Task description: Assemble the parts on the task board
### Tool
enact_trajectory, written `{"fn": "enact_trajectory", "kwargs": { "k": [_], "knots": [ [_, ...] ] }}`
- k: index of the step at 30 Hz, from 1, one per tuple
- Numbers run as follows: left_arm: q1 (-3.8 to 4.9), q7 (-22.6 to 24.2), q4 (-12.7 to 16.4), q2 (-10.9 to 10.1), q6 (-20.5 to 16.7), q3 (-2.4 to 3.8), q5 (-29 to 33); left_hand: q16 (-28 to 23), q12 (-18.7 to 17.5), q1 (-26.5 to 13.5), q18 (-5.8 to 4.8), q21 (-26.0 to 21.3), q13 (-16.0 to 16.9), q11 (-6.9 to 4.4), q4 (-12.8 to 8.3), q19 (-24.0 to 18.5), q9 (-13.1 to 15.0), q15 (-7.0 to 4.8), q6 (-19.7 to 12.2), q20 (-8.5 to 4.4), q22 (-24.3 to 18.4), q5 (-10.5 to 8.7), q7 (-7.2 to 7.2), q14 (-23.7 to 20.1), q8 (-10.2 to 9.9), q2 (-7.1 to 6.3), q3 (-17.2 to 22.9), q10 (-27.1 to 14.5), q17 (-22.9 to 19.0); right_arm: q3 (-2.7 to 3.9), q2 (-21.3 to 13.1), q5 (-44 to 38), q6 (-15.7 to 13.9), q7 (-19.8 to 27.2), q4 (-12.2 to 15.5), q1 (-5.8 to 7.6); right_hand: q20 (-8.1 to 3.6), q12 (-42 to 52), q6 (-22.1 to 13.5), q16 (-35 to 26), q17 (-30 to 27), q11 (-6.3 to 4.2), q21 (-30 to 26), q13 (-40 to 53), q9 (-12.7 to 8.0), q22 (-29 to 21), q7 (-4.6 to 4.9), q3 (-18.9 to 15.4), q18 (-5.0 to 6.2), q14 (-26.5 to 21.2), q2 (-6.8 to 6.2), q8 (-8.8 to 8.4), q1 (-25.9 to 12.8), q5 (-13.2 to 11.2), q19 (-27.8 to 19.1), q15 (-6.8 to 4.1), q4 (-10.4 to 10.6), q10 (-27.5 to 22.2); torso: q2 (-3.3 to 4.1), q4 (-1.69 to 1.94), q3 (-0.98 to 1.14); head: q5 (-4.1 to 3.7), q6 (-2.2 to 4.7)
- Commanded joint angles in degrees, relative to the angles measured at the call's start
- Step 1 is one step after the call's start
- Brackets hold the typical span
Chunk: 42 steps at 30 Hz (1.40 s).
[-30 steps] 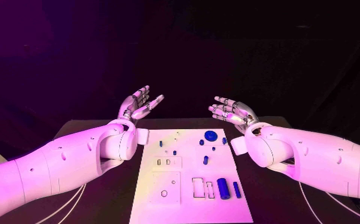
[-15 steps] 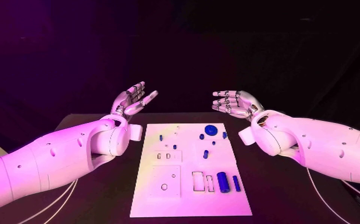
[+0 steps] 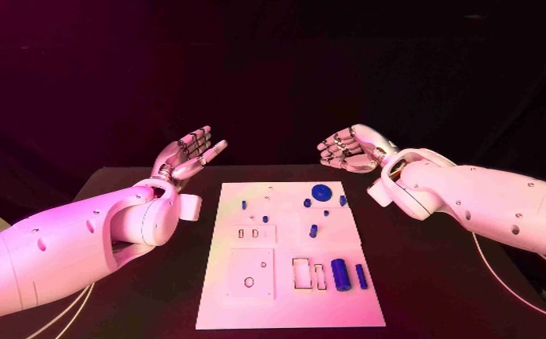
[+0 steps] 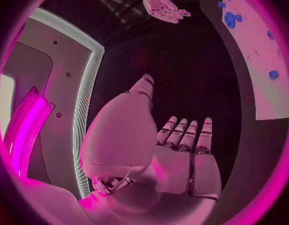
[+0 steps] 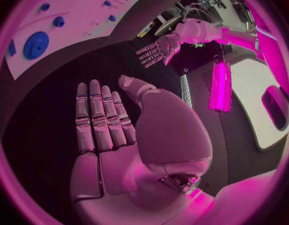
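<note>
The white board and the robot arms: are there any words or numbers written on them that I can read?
No text can be read.
The task board bears only cut-out outlines and small blue parts, no letters or numbers.
The left hand and right hand, both raised above the table, and the white arms show no label or brand.

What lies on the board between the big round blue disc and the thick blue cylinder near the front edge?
In the head view, between the disc and the cylinder lies a short blue peg on the task board.

We see a black table (image 3: pixel 438 276), its dark top running to the near edge on both sides and back to its far edge.
</note>
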Motion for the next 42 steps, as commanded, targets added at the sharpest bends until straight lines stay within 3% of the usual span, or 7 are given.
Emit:
{"fn": "enact_trajectory", "kwargs": {
  "k": [1,9,18,22,29,36,42],
  "knots": [
    [0.15,0.2,2.2,-1.2,1.8,0.12,0.0,0.2,0.2,0.2,0.79,0.4,0.1,-0.03,0.0,0.4,0.1,0.06,0.6,0.0,0.1,0.01,3.89,0.4,0.2,0.4,0.0,0.6,0.1,0.02,0.1,-17.7,4.6,-6.1,-0.1,0.49,-3.36,0.6,1.9,4.9,3.3,-1.89,4.7,0.2,0.3,2.2,-1.03,-0.2,0.42,8.6,-1.03,0.68,0.2,-0.7,7.4,-3.01,0.0,4.5,1.39,0.66,-0.03,-0.46,0.27],
    [0.17,-0.1,8.2,-4.8,2.0,0.26,0.4,0.2,0.2,0.2,0.83,0.5,0.1,0.04,0.0,0.6,0.1,0.16,0.8,0.01,0.1,-0.01,4.03,0.4,0.3,0.42,0.0,0.6,0.1,0.04,0.5,-32.1,8.0,-11.7,0.2,1.14,-7.35,-0.7,4.0,16.3,13.4,-3.17,14.3,0.0,0.2,8.0,-2.24,-2.6,0.15,18.3,-2.76,0.34,0.5,-0.6,14.9,-5.42,0.4,4.9,3.26,1.51,-0.3,-1.4,0.52],
    [0.25,-0.1,12.4,-6.7,1.9,0.5,1.3,0.2,0.1,0.3,0.88,0.6,0.1,0.08,0.0,1.0,0.2,0.3,1.1,0.03,0.2,-0.02,4.21,0.4,0.4,0.46,0.0,0.7,0.1,0.04,1.0,-38.4,8.3,-16.2,1.1,1.21,-7.92,-0.7,5.0,32.4,25.2,-3.61,22.9,0.0,0.3,14.9,-3.03,-1.9,0.07,17.3,-4.35,-0.39,-0.1,0.9,14.8,-5.7,2.1,4.7,4.82,2.05,-0.39,-2.03,0.69],
    [0.3,0.0,13.4,-7.0,1.9,0.56,1.6,0.2,0.1,0.3,0.92,0.7,0.1,0.11,0.0,1.4,0.2,0.31,1.2,0.03,0.2,-0.02,4.28,0.5,0.4,0.5,0.0,0.7,0.1,0.03,1.2,-40.1,8.7,-17.7,1.2,1.12,-8.08,-0.7,5.3,52.1,45.0,-3.95,30.7,0.1,0.9,22.8,-3.54,-0.9,-0.53,21.3,-5.03,-0.26,-0.5,1.6,17.7,-5.89,3.0,5.3,5.34,2.21,-0.35,-2.42,0.83],
    [0.42,0.0,14.1,-7.1,1.9,0.63,1.8,0.3,0.2,0.3,0.93,1.0,0.1,0.24,0.0,2.4,0.3,0.49,1.8,0.13,0.4,-0.05,4.5,0.9,0.5,0.82,0.2,1.1,0.1,0.03,1.6,-41.7,9.9,-18.6,1.3,0.83,-8.02,-0.7,5.4,58.5,51.5,-3.94,38.6,0.1,1.4,32.4,-3.62,0.0,-1.71,21.6,-5.37,-0.13,-0.6,1.6,20.0,-5.81,3.6,5.2,5.92,2.51,-0.28,-2.66,0.64],
    [0.63,0.0,14.3,-7.2,2.2,0.64,2.2,1.2,0.5,0.6,-0.47,3.1,0.4,1.11,-0.2,8.7,1.1,1.79,5.3,0.13,1.3,-0.22,5.53,5.5,1.7,2.05,1.3,4.3,0.9,0.02,1.9,-42.3,10.9,-18.7,1.4,0.4,-8.0,-0.7,5.3,60.4,53.4,-3.94,41.0,0.1,1.6,35.3,-3.6,0.3,-2.07,21.8,-5.39,-0.09,-0.7,1.4,20.7,-5.81,3.9,5.2,6.48,2.7,-0.08,-2.66,0.62],
    [0.77,1.0,14.2,-7.2,1.7,0.65,2.6,2.5,1.2,1.1,0.19,5.1,0.8,2.26,-0.4,14.5,1.8,1.51,8.4,0.0,1.9,-0.29,6.45,11.0,2.9,2.89,2.4,10.6,1.8,0.02,2.1,-42.6,11.0,-18.5,1.5,0.22,-7.97,-0.8,5.3,60.2,52.8,-3.91,40.5,0.0,1.7,34.6,-3.67,0.3,-1.93,21.6,-5.56,-0.08,-0.7,1.5,20.3,-5.75,3.9,5.0,6.62,2.77,-0.11,-2.7,0.66]
  ]
}}
